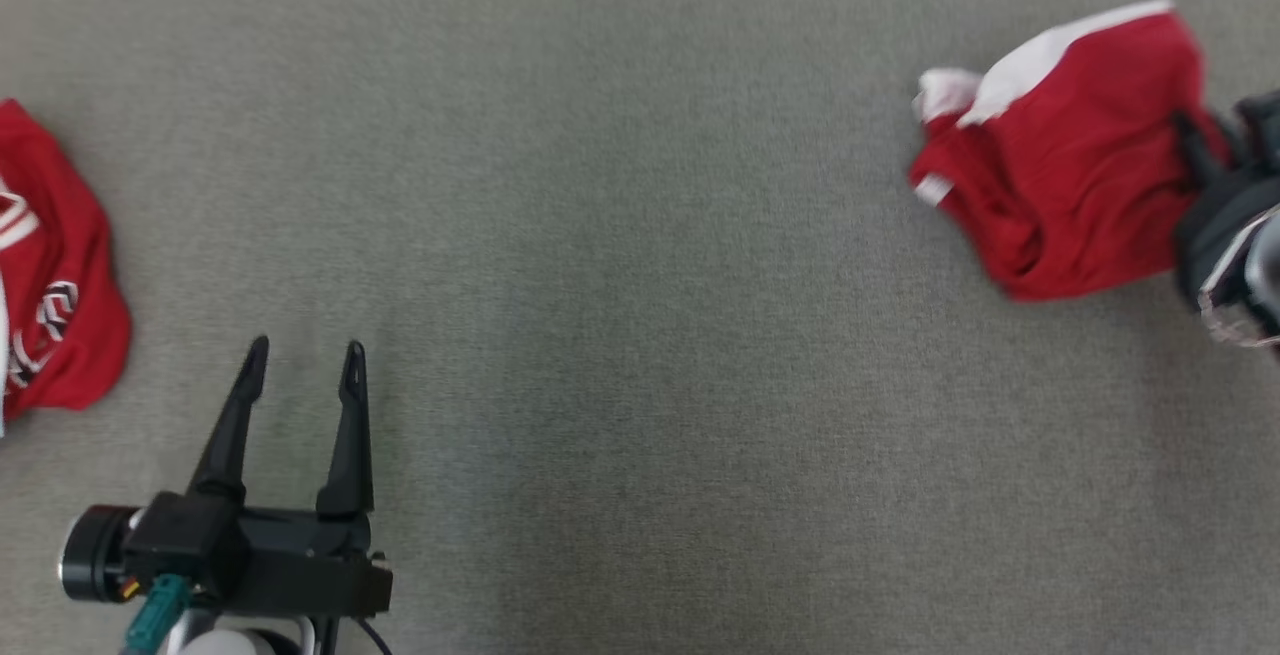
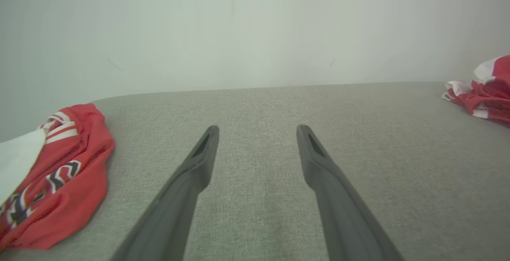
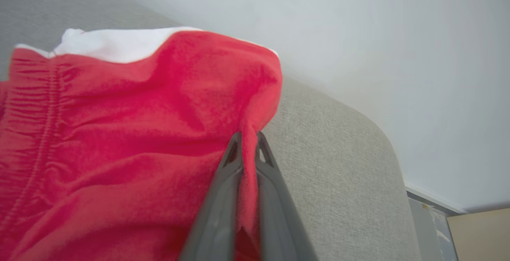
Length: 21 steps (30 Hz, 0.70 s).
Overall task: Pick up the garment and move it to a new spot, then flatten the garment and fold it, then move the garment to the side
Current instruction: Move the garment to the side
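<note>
right jaws pinched on folded red, perhaps mesh, garment (image 3: 119,133); left jaws spread wide, empty.

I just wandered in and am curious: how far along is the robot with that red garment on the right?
Nearly done. Done: the right claw is shut on a fold of the red garment. In hand: the move to the side; the garment is a folded bundle on the grey surface. To come: only to finish setting it aside. The left claw hangs open over that surface, holding nothing.

Fingers (image 2: 198,167) spread over grey surface (image 2: 259,105); patterned garment (image 2: 67,189) left, red garment (image 2: 487,90) right.
</note>
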{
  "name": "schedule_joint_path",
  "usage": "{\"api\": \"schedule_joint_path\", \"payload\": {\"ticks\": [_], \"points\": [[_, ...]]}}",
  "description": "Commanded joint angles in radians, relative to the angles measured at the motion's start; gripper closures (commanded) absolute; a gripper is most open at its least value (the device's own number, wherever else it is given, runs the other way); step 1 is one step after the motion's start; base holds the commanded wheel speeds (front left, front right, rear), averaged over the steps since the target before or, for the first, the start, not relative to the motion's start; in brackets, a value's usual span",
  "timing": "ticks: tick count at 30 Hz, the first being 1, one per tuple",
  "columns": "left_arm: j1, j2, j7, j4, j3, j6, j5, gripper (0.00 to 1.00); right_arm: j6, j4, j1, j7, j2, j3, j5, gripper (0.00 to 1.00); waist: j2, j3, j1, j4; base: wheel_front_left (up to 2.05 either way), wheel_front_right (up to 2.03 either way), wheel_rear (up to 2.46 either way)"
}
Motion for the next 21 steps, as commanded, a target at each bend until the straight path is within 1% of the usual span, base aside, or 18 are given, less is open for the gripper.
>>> {"api": "schedule_joint_path", "payload": {"ticks": [1, 4, 5, 10, 21], "points": [[-0.026, 0.005, -0.003, -0.017, 0.002, 0.002, -0.016, 0.0, -0.003, -0.008, -0.036, 0.002, -0.039, 0.012, 0.013, 1.0, -0.0002, 0.086, -0.0001, -0.05, 0.0, 0.0, 0.0], [-0.044, 0.012, -0.003, -0.036, 0.013, 0.002, -0.017, 0.0, -0.003, -0.019, -0.088, -0.006, -0.091, 0.028, 0.016, 1.0, -0.0002, 0.125, -0.0001, -0.064, 0.0, 0.0, 0.0], [-0.055, 0.015, -0.003, -0.049, 0.025, 0.002, -0.019, 0.0, -0.003, -0.024, -0.125, -0.007, -0.118, 0.037, 0.018, 1.0, -0.0002, 0.151, -0.0001, -0.075, 0.0, 0.0, 0.0], [-0.072, 0.017, -0.003, -0.091, 0.042, 0.002, -0.007, 0.0, -0.003, -0.038, -0.199, -0.006, -0.191, 0.063, -0.005, 1.0, -0.0002, 0.208, -0.0001, -0.092, 0.0, 0.0, 0.0], [-0.094, 0.015, -0.003, -0.183, 0.059, 0.002, 0.024, 0.0, -0.003, -0.054, -0.298, 0.015, -0.294, 0.083, -0.034, 1.0, -0.0002, 0.268, -0.0001, -0.099, 0.0, 0.0, 0.0]]}}
